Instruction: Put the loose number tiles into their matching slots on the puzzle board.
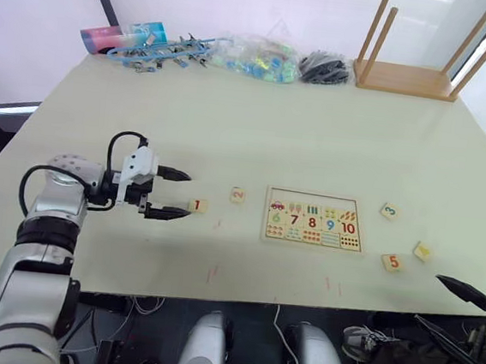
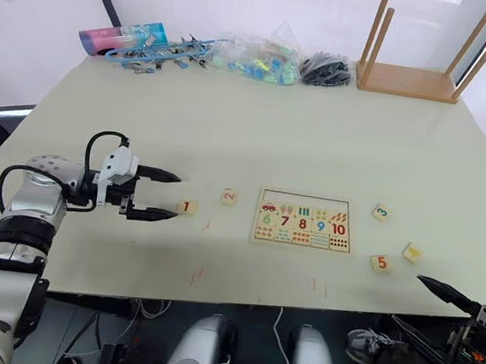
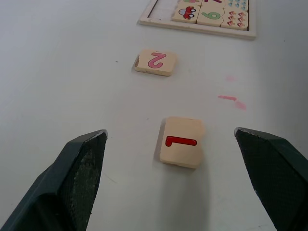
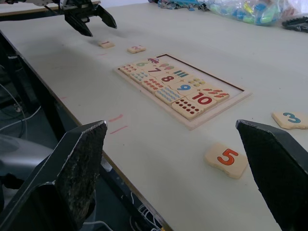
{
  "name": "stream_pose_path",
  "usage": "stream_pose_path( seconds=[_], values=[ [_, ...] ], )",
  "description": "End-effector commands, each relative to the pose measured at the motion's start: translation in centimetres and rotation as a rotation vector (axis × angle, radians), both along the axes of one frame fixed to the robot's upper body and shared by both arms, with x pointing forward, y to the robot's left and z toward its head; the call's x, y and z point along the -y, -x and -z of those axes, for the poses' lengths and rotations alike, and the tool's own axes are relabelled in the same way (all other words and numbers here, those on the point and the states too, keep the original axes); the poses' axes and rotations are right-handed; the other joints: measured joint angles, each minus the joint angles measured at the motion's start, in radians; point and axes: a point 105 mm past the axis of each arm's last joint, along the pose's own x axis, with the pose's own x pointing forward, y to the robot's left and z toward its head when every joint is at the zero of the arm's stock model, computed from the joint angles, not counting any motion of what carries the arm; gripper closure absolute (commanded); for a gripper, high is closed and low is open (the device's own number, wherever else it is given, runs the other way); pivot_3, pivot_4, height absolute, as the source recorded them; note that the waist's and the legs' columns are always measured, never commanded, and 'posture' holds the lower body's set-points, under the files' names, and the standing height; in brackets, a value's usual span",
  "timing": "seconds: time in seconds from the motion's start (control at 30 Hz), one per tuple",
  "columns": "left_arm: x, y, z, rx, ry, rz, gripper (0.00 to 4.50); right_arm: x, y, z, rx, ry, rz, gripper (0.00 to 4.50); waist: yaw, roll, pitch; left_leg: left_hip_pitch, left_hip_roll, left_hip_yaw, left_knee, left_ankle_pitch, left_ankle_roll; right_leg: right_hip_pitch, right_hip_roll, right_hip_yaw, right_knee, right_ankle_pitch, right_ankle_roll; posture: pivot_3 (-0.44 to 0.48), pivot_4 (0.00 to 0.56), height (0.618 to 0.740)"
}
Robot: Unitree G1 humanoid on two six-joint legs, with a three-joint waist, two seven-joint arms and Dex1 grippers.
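**Count of what lies on the table**

Five loose number tiles lie off the board: a red 1 tile (image 1: 197, 205), a pink 2 tile (image 1: 237, 195), a green 3 tile (image 1: 389, 212), an orange 5 tile (image 1: 393, 263) and one yellowish tile (image 1: 422, 251) whose digit cannot be read.

There is one puzzle board (image 1: 313, 219). Five digits show in its lower row: 6, 7, 8, 9 and 10.

One upturned wooden stool (image 1: 405, 77) shows four legs.

Two grippers are in view: the left gripper (image 1: 175, 194) and the right gripper (image 4: 173, 159), each with two black fingers.
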Motion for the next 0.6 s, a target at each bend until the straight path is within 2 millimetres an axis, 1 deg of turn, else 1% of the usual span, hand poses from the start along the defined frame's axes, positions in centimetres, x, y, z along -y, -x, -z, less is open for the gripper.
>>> stream_pose_path(
  seconds=[0.03,0.3,0.47,0.6],
  values=[
    [0.4,-0.1,-0.1,0.003,-0.037,0.060,0.01,0.2,0.1,-1.0,0.047,0.011,-0.003,0.00,0.000,0.000,0.000,0.000,0.000,0.000,0.000,0.000,0.000,0.000,0.000,0.000,0.000,0.000,0.000,0.000,0.150,0.738],
    [1.4,-1.0,0.9,-0.004,-0.121,0.124,0.01,0.0,-0.1,-1.1,0.052,0.009,-0.019,0.00,0.001,-0.001,0.000,-0.001,0.000,-0.001,0.002,0.000,0.000,0.000,0.000,0.000,0.000,0.000,0.000,0.000,0.150,0.738],
    [1.5,-1.1,1.3,-0.013,-0.170,0.150,0.01,0.0,-0.1,-1.1,0.058,0.009,-0.019,0.00,0.000,-0.001,0.000,-0.002,0.000,-0.001,0.002,0.000,0.000,0.000,0.000,0.000,0.000,0.000,0.000,0.000,0.150,0.738],
    [1.1,-0.9,1.8,-0.034,-0.209,0.159,0.01,0.0,-0.2,-1.1,0.063,0.014,-0.020,0.00,0.000,-0.001,0.000,-0.002,0.000,-0.001,0.002,0.000,0.000,0.000,0.000,0.000,0.001,0.000,0.000,0.000,0.150,0.738]
  ],
)
